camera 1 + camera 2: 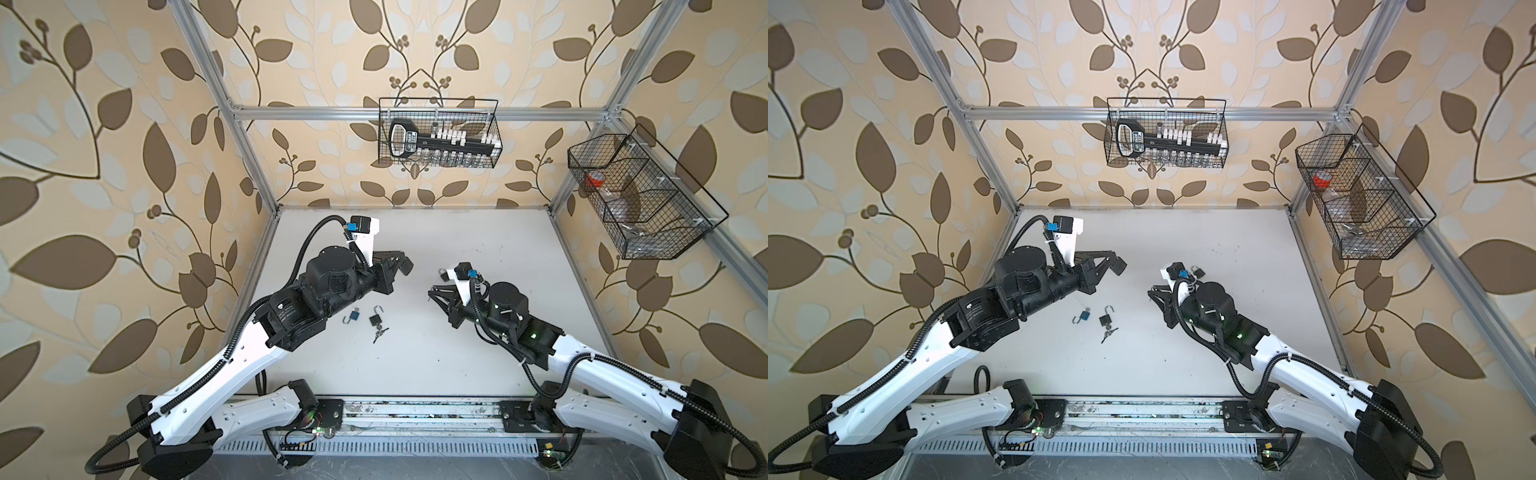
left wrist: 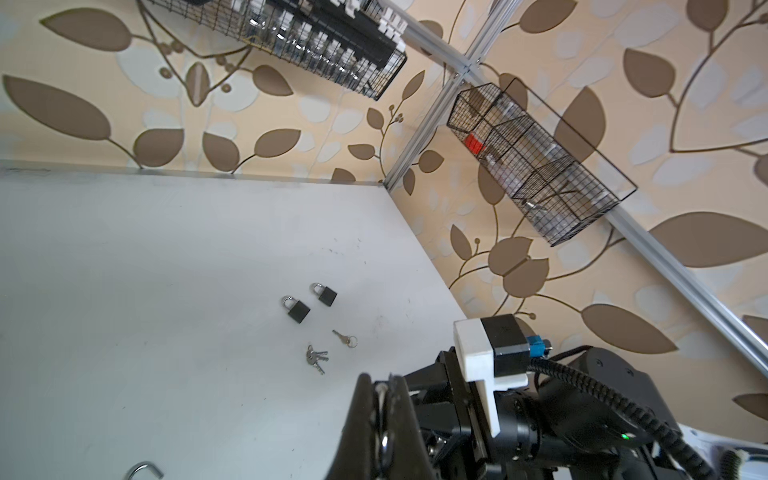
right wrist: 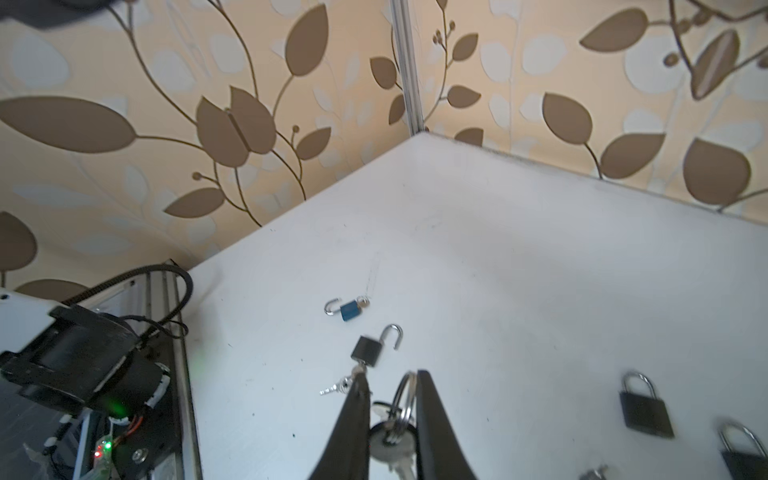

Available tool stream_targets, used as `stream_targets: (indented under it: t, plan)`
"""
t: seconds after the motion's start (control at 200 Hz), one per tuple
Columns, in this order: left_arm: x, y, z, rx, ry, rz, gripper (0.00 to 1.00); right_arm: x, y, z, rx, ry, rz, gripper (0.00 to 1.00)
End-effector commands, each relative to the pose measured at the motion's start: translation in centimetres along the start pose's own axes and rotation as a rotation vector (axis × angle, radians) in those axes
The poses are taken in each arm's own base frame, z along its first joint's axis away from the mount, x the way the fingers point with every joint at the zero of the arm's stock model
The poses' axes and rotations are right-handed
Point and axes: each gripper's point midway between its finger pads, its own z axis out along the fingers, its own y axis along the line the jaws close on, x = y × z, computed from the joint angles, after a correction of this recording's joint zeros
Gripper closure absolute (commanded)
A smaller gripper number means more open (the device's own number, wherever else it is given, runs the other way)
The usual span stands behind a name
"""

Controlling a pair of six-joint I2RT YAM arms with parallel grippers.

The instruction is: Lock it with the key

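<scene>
In the right wrist view my right gripper (image 3: 392, 376) is shut on a silver key (image 3: 390, 444), whose ring (image 3: 405, 399) stands between the fingers. Just beyond its tips lies a black padlock (image 3: 368, 351) with its shackle open and a key bunch (image 3: 338, 384) in its keyhole. A blue padlock (image 3: 349, 309) lies farther off, shackle also open. In both top views these two locks (image 1: 375, 319) (image 1: 1084, 316) lie between the arms. My left gripper (image 1: 406, 266) (image 2: 382, 380) hangs shut above the table; a small metal glint shows between its fingers.
Two closed black padlocks (image 2: 298, 309) (image 2: 326, 295) lie by loose keys (image 2: 316, 357) near the right arm. Wire baskets hang on the back wall (image 1: 440, 133) and the right wall (image 1: 640, 195). Aluminium frame posts (image 1: 249, 145) edge the white table (image 1: 415, 374).
</scene>
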Motion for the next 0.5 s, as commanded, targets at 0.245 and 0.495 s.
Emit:
stream_targets:
  t: [0.245,0.495]
  plan:
    - [3.6,6.1,2.8,-0.059,0.131,-0.195,1.00,7.4,-2.7,0.8,0.139,0.272,0.143,1.00]
    - [5.7,9.1,3.0,-0.088,0.165,-0.278,1.00,10.6,-3.1,2.2,0.139,0.378,0.180,1.00]
